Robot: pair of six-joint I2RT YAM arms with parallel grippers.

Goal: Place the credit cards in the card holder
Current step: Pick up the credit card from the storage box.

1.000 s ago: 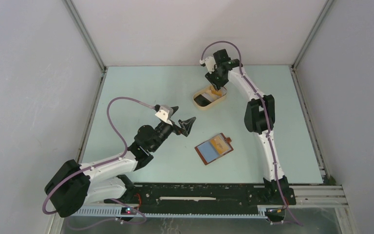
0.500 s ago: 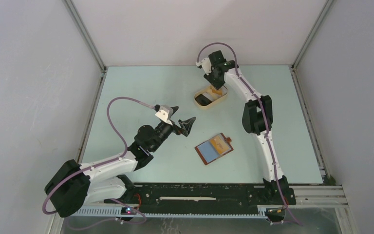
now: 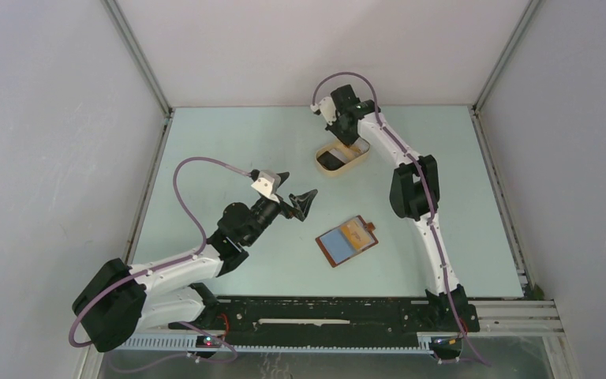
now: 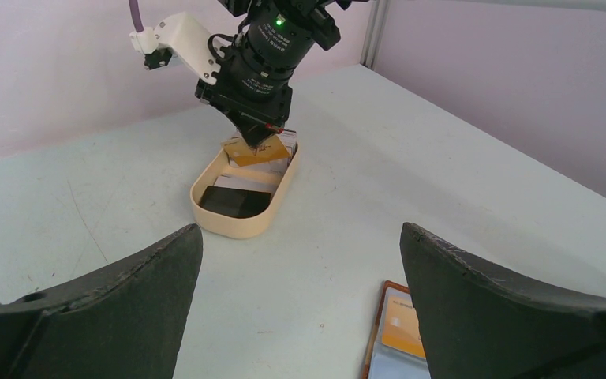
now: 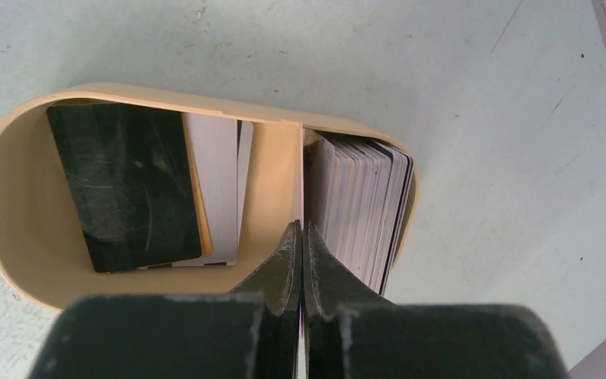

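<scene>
The beige oval tray [image 3: 342,159] holds the credit cards: a black card [image 5: 126,185] lying on a white one [image 5: 217,189], and several cards standing on edge [image 5: 359,205] at the other end. My right gripper [image 5: 300,227] reaches down into the tray, shut on one credit card [image 4: 254,151] that I see edge-on from the wrist. The card holder [image 3: 348,241] lies open on the table, with an orange card in a slot. My left gripper [image 4: 300,229] hovers wide open to the holder's left and holds nothing.
The tray's wall [image 4: 237,225] faces my left gripper across bare table. The holder's brown edge [image 4: 380,332] shows beside my left gripper's right finger. Enclosure walls and metal posts ring the table.
My right gripper has closed from half open onto a card, and its wrist has shifted slightly left over the tray. The left arm has not moved.
</scene>
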